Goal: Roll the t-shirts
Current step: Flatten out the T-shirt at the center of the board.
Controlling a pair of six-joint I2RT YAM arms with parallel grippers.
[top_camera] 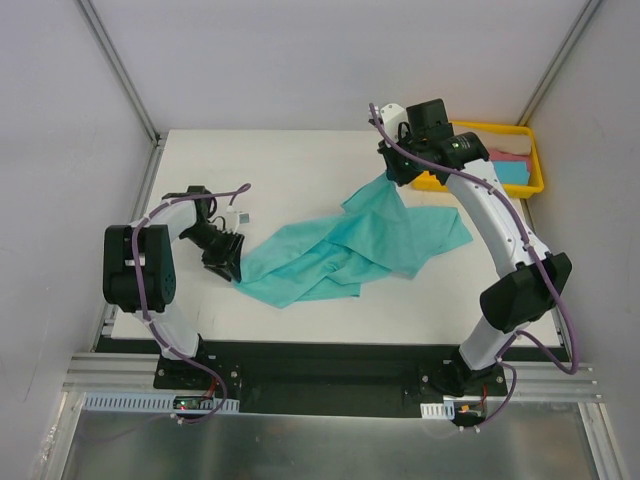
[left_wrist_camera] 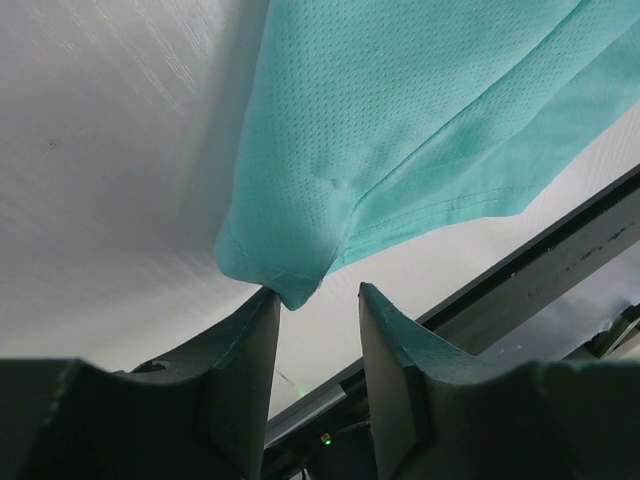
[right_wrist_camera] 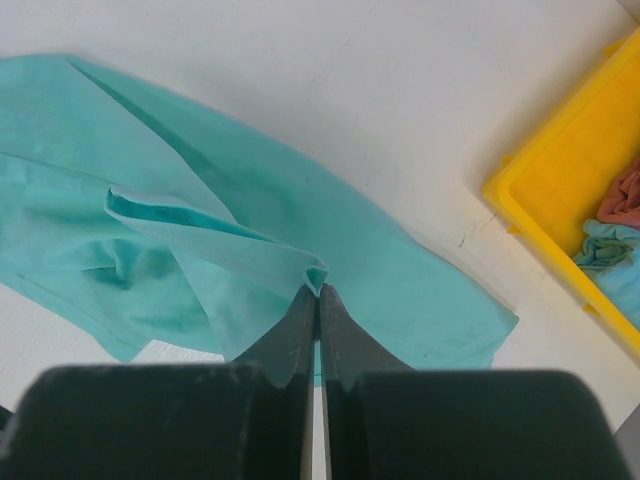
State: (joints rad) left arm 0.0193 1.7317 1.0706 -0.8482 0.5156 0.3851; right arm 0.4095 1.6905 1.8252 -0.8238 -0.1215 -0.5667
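tee crumpled mid-table | right gripper at 1 o'clock, jaws together on a raised fold | left gripper at 9 o'clock, jaws apart, corner just at the tips | RISK: shallow bite; corner may slip out if the right gripper pulls.

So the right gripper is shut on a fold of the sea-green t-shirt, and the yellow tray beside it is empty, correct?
Not quite: the yellow tray is not empty; it holds pink cloth and blue cloth, as the right wrist view shows. The right gripper is indeed shut on a fold of the sea-green t-shirt.
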